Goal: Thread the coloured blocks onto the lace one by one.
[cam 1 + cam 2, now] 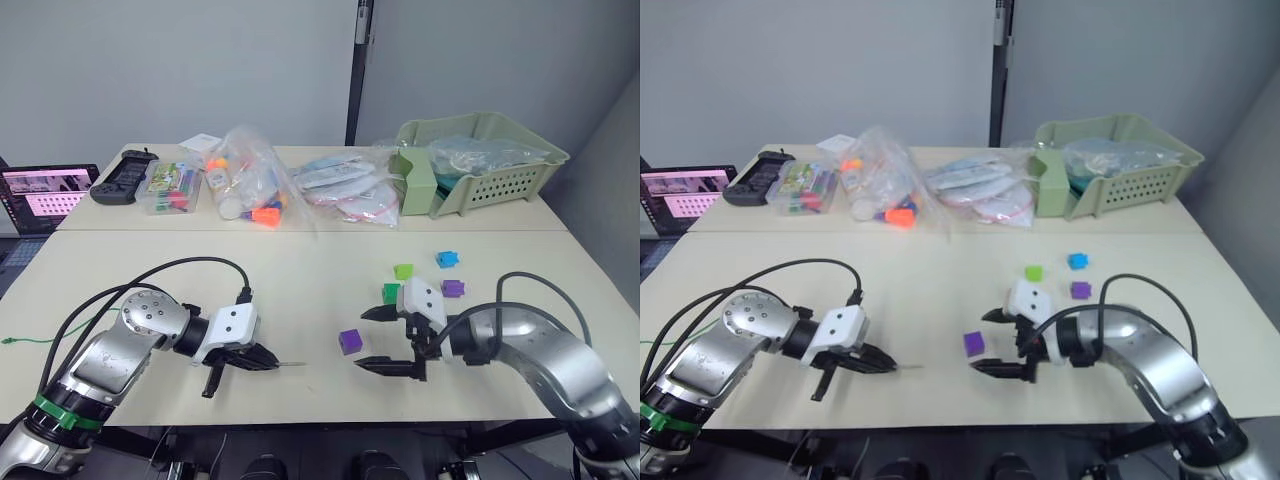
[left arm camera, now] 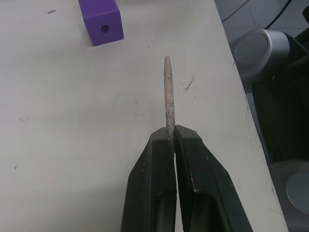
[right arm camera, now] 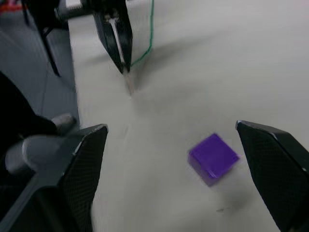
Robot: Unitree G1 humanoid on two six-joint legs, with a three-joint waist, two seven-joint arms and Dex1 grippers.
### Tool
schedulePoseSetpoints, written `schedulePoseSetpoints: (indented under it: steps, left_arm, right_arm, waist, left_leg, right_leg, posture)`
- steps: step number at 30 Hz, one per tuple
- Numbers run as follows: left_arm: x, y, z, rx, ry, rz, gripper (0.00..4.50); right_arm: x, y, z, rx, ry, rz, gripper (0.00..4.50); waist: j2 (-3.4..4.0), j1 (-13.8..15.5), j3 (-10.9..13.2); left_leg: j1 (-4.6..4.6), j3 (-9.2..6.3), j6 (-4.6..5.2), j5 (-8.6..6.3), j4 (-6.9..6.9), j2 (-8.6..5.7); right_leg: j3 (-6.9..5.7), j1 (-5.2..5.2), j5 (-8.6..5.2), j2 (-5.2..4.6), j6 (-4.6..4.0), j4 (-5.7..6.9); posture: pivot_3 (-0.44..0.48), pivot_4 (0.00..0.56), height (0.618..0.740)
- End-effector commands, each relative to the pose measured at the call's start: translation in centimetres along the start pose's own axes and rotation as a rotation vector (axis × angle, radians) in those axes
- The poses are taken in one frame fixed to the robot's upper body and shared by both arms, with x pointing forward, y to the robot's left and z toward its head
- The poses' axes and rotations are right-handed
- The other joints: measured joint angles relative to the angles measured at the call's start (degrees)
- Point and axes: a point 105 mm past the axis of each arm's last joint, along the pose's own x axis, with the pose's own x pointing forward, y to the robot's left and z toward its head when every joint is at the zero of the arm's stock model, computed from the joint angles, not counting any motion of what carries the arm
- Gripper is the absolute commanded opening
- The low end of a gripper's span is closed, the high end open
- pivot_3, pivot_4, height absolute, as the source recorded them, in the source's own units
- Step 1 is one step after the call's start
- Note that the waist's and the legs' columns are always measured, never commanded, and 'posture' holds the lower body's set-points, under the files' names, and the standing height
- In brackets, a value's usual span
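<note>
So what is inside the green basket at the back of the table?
The green basket holds a clear plastic bag with something pale bluish in it. What the bag contains, and anything lying under it, cannot be told, because the bag and the basket walls cover it.

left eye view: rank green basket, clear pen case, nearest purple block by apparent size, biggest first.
1. green basket
2. clear pen case
3. nearest purple block

The block sits closest to the camera and looks smallest anyway, so the order is safe.

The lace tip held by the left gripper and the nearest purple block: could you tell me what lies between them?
Nothing: in the left wrist view, bare table separates the lace tip from the purple block.
</note>
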Motion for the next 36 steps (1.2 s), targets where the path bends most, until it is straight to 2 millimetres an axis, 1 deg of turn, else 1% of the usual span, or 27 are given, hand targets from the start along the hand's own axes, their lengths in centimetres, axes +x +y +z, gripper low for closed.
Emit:
schedulePoseSetpoints:
  steps: [1, 5, 8, 10, 13, 14, 18, 23, 24, 26, 30, 33, 36]
  left_arm:
    - [-0.8, 0.0, 0.7, 0.014, 0.001, 0.038, 0.0]
    - [-1.1, -0.5, 0.7, -0.003, 0.011, 0.045, 0.0]
    - [-1.3, -0.6, 0.7, -0.008, 0.011, 0.049, 0.0]
    - [-1.3, -0.6, 0.8, -0.007, 0.013, 0.049, 0.0]
    - [-1.2, -0.7, 1.0, -0.004, 0.013, 0.048, 0.0]
    - [-1.2, -0.8, 1.1, -0.002, 0.013, 0.049, 0.0]
    - [-1.2, -0.8, 1.2, -0.001, 0.016, 0.056, 0.0]
    - [-1.0, -0.7, 1.0, -0.004, 0.055, 0.081, 0.0]
    - [-1.0, -0.6, 0.8, -0.003, 0.077, 0.094, 0.0]
    - [-0.6, -0.3, 0.4, 0.01, 0.119, 0.113, 0.0]
    - [1.2, 0.5, 0.3, 0.005, 0.147, 0.159, 0.0]
    - [2.3, 0.9, 0.6, 0.015, 0.152, 0.176, 0.0]
    - [3.2, 1.2, 1.5, 0.03, 0.141, 0.173, 0.0]
  right_arm:
    - [0.4, -0.8, -0.9, -0.184, 0.03, 0.053, 4.46]
    - [1.4, -1.6, -1.2, -0.253, 0.009, 0.107, 4.46]
    - [2.1, -2.3, -1.6, -0.298, 0.026, 0.133, 4.46]
    - [2.6, -2.9, -2.0, -0.306, 0.039, 0.148, 4.46]
    - [2.9, -3.2, -2.8, -0.29, 0.056, 0.188, 4.46]
    - [2.9, -3.3, -2.9, -0.286, 0.054, 0.188, 4.23]
    - [2.8, -3.4, -3.7, -0.264, 0.057, 0.184, 2.98]
    - [2.8, -3.4, -3.7, -0.233, 0.032, 0.161, 1.23]
    - [2.8, -3.3, -3.7, -0.228, 0.027, 0.157, 1.14]
    - [2.8, -3.1, -3.4, -0.217, 0.009, 0.142, 1.14]
    - [3.0, -1.9, -3.3, -0.204, 0.007, 0.131, 1.14]
    - [3.3, -1.1, -3.4, -0.193, 0.026, 0.127, 1.14]
    - [3.6, -0.5, -3.4, -0.181, 0.038, 0.113, 1.14]
  waist:
    - [-0.01, 0.19, 0.01]
    - [-0.03, 0.23, 0.03]
    - [-0.05, 0.3, 0.04]
    - [-0.05, 0.34, 0.04]
    - [-0.05, 0.54, 0.04]
    - [-0.05, 0.57, 0.04]
    - [-0.05, 0.5, 0.04]
    - [-0.05, 0.45, 0.04]
    - [-0.05, 0.45, 0.04]
    - [-0.05, 0.47, 0.04]
    - [-0.05, 0.75, 0.04]
    - [-0.05, 0.99, 0.04]
    - [-0.05, 1.35, 0.04]
  left_leg:
    - [-0.03, -0.01, 0.0, 0.0, -0.01, 0.01]
    - [-0.1, -0.04, 0.06, -0.05, -0.01, 0.02]
    - [-0.08, -0.04, 0.06, -0.05, 0.0, 0.01]
    - [-0.02, -0.04, 0.06, -0.05, 0.01, 0.01]
    - [-0.02, -0.05, 0.06, -0.05, 0.01, 0.01]
    - [-0.03, -0.05, 0.06, -0.05, 0.01, 0.01]
    - [-0.02, -0.08, 0.06, -0.05, 0.01, 0.01]
    - [0.01, -0.3, 0.06, -0.05, 0.01, 0.02]
    - [0.02, -0.35, 0.06, -0.05, 0.01, 0.02]
    - [0.02, -0.41, 0.06, -0.05, 0.01, 0.01]
    - [0.01, -0.42, 0.06, -0.05, 0.01, -0.02]
    - [-0.01, -0.41, 0.06, -0.05, 0.02, -0.04]
    - [0.0, -0.39, 0.06, -0.05, 0.02, -0.06]
  right_leg:
    - [0.0, -0.03, 0.01, 0.01, -0.04, 0.02]
    - [-0.01, -0.09, 0.02, -0.05, -0.05, 0.05]
    - [-0.01, -0.07, 0.02, -0.09, -0.06, 0.06]
    - [-0.01, -0.03, 0.02, -0.1, -0.06, 0.08]
    - [-0.02, -0.02, 0.03, -0.11, -0.07, 0.08]
    - [-0.02, -0.02, 0.03, -0.11, -0.07, 0.08]
    - [-0.02, -0.03, 0.03, -0.13, -0.08, 0.1]
    - [-0.02, -0.02, 0.04, -0.11, -0.09, 0.14]
    - [-0.02, -0.02, 0.04, -0.12, -0.09, 0.14]
    - [-0.02, -0.02, 0.04, -0.11, -0.09, 0.15]
    - [-0.02, -0.01, 0.04, -0.12, -0.08, 0.16]
    - [-0.02, -0.01, 0.04, -0.11, -0.08, 0.16]
    - [-0.02, -0.01, 0.04, -0.1, -0.08, 0.16]
  posture:
    - [0.0, 0.15, 0.74]
    - [0.0, 0.15, 0.74]
    - [0.0, 0.15, 0.74]
    - [0.0, 0.15, 0.74]
    - [0.0, 0.15, 0.74]
    - [0.0, 0.15, 0.74]
    - [0.0, 0.15, 0.74]
    - [0.0, 0.15, 0.74]
    - [0.0, 0.15, 0.74]
    - [0.0, 0.15, 0.74]
    - [0.0, 0.15, 0.74]
    - [0.0, 0.15, 0.74]
    - [0.0, 0.15, 0.74]
